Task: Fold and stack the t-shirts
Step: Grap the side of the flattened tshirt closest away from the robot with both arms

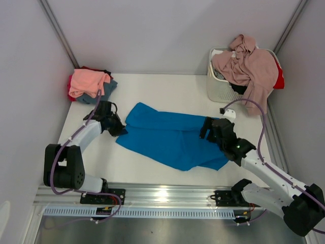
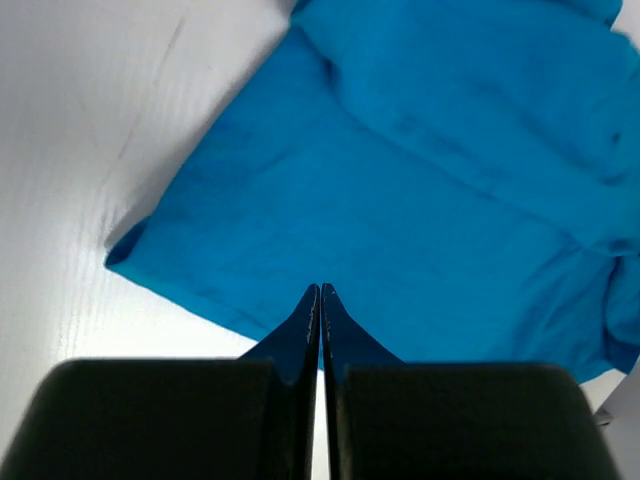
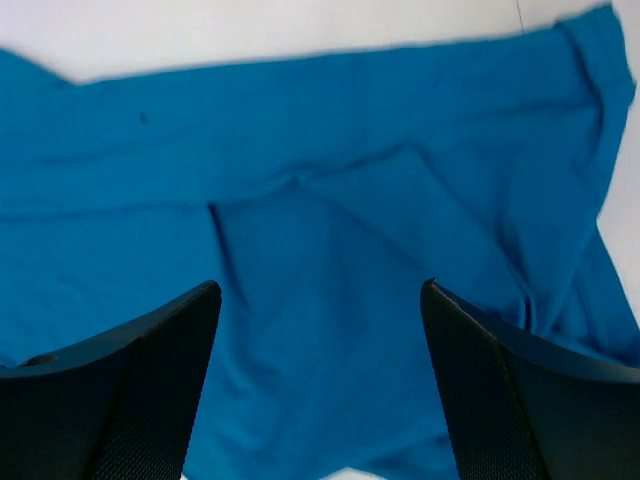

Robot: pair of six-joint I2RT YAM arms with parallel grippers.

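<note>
1. Fingers (image 2: pixel 300 340) of the left gripper (image 2: pixel 320 295) were pressed tight together at the near edge of the bright blue t-shirt (image 1: pixel 170 137). No cloth was caught between them.
2. The right gripper (image 3: pixel 320 390) hung just over the other end of the same shirt. Its fingers (image 3: pixel 130 390) were spread wide and held nothing.
3. The blue shirt lay in the middle of the white table (image 1: pixel 152 91), between the two grippers. It was partly doubled over, with one flap on top. It looked wrinkly and lopsided, so its fold seemed only half done.
4. At the back left corner sat a small pile of shirts. A salmon pink shirt (image 1: pixel 87 81) was on top, with a blue-grey shirt (image 1: pixel 107 87) and a bit of a red one (image 1: pixel 70 86) under it. Those looked like the finished ones.
5. At the back right stood the white basket (image 1: pixel 216 86). A dusty mauve-pink shirt (image 1: pixel 249 66) spilled over its rim, with something dark under it. Those were not folded yet.
6. So the job seemed about half done. The blue shirt needed more folds and a trip to the pile, and then the basket shirts needed their turn.
</note>
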